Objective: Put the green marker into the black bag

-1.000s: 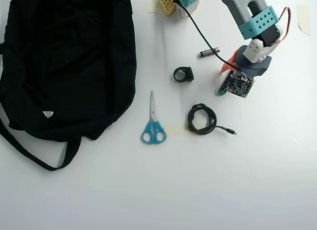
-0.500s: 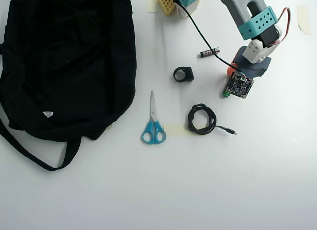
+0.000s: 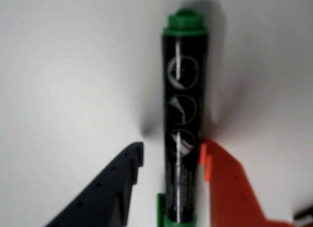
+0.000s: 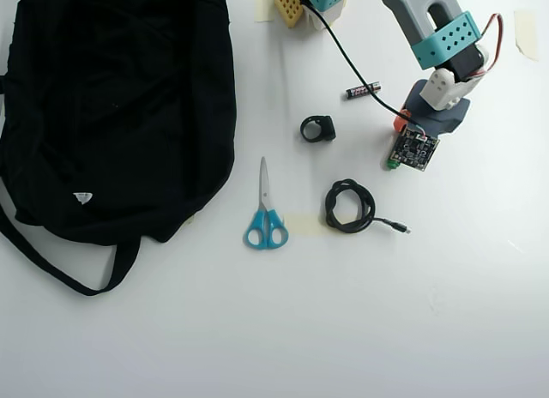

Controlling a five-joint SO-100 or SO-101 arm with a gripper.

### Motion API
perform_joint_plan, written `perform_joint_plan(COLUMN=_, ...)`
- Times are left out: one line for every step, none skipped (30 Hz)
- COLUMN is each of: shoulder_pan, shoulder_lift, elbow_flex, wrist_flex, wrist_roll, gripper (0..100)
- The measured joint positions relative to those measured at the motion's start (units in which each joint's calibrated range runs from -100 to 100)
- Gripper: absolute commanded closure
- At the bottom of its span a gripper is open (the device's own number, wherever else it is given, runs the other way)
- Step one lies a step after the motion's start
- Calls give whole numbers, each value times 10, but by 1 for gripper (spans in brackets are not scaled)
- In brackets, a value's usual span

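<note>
In the wrist view the gripper [image 3: 170,161] straddles the green marker [image 3: 183,119], orange jaw touching, dark jaw spread clear, so closing may roll it away; overhead, the black bag [image 4: 111,106] lies well apart.

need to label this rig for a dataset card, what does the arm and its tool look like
The arm has a grey link wrapped by a perforated teal band, then a white wrist block and dark grey mount. A black cable and a red wire run along it, and a bare circuit board sits at the wrist. The tool has one dark navy finger and one orange finger.
</note>
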Motion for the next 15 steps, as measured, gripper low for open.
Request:
perform_joint_plan(shoulder_pan=0, shoulder_lift=0, elbow_flex=0, wrist_flex=0, wrist_roll=0, gripper=89)
perform_joint_plan(shoulder_pan=0, shoulder_lift=2, elbow_flex=-1, wrist_flex=1, wrist_roll=0, gripper=89)
perform_joint_plan(shoulder_pan=0, shoulder_lift=5, elbow_flex=-2, wrist_flex=3, wrist_roll=0, gripper=89)
perform_joint_plan(shoulder_pan=0, shoulder_lift=8, elbow_flex=-4, wrist_flex=5, wrist_roll=0, gripper=90)
perform_joint_plan(shoulder_pan=0, shoulder_lift=10, elbow_flex=-5, wrist_flex=6, wrist_roll=0, gripper=90)
perform_joint_plan(shoulder_pan=0, shoulder_lift=12, elbow_flex=-5, wrist_flex=8, wrist_roll=0, gripper=90)
perform_joint_plan(shoulder_pan=0, shoulder_lift=12, elbow_flex=-2, wrist_flex=9, wrist_roll=0, gripper=91)
perform_joint_plan(shoulder_pan=0, shoulder_lift=12, elbow_flex=-2, wrist_flex=10, wrist_roll=0, gripper=92)
perform_joint_plan(shoulder_pan=0, shoulder_lift=13, elbow_flex=-2, wrist_flex=10, wrist_roll=0, gripper=93)
perform_joint_plan(shoulder_pan=0, shoulder_lift=13, elbow_flex=-2, wrist_flex=11, wrist_roll=0, gripper=93)
perform_joint_plan(shoulder_pan=0, shoulder_lift=13, elbow_flex=-2, wrist_flex=11, wrist_roll=0, gripper=94)
perform_joint_plan(shoulder_pan=0, shoulder_lift=13, elbow_flex=-2, wrist_flex=13, wrist_roll=0, gripper=95)
perform_joint_plan(shoulder_pan=0, shoulder_lift=13, elbow_flex=-2, wrist_flex=14, wrist_roll=0, gripper=96)
perform_joint_plan(shoulder_pan=1, shoulder_lift=13, elbow_flex=-3, wrist_flex=17, wrist_roll=0, gripper=96)
perform_joint_plan(shoulder_pan=1, shoulder_lift=14, elbow_flex=-3, wrist_flex=21, wrist_roll=0, gripper=97)
